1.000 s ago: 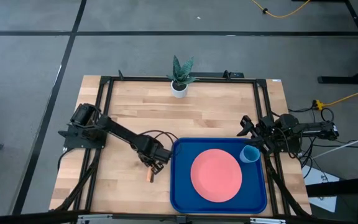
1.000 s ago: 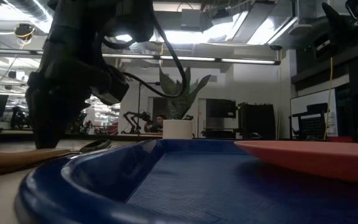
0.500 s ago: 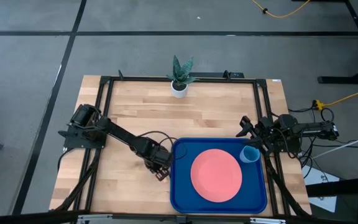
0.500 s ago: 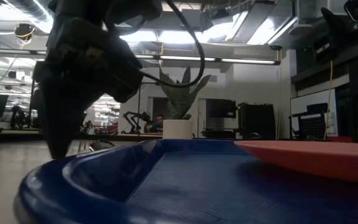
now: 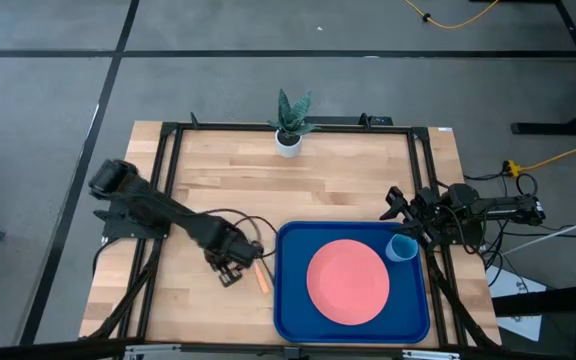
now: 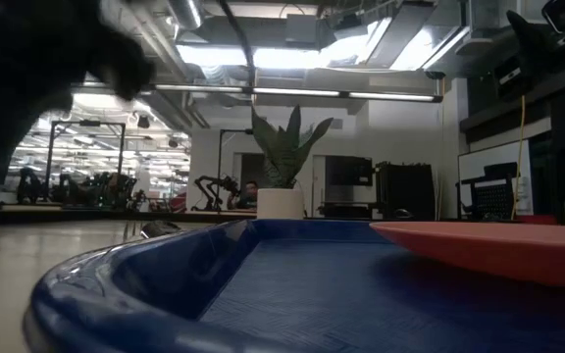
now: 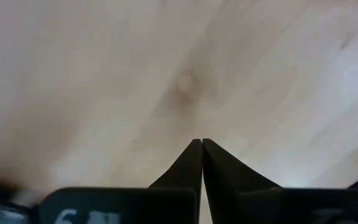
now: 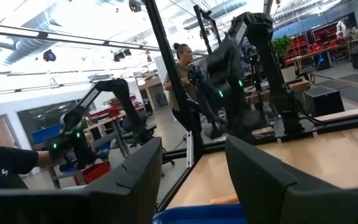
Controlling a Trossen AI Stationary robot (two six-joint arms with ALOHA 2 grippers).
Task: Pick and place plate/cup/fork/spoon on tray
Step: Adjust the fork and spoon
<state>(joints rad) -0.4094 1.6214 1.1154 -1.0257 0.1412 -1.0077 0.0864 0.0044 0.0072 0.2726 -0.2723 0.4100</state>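
Fork (image 5: 261, 277) lies on the bare wood just left of the tray (image 5: 290, 318), apart from it. The left gripper (image 5: 230, 272) sits beside it, its fingers (image 7: 194, 163) pressed together on nothing. Plate (image 5: 348, 281) and cup (image 5: 402, 247) rest in the tray. The right gripper (image 5: 396, 204) waits at the table's right edge, fingers (image 8: 140, 169) apart.

Tray (image 5: 290, 300): deep blue, rectangular, flat on the worktop. Plate (image 5: 347, 281): salmon-pink, centred in tray. Cup (image 5: 402, 247): light blue, upright in a tray corner. Fork (image 5: 262, 278): tan handle visible, lying beside the tray's rim.
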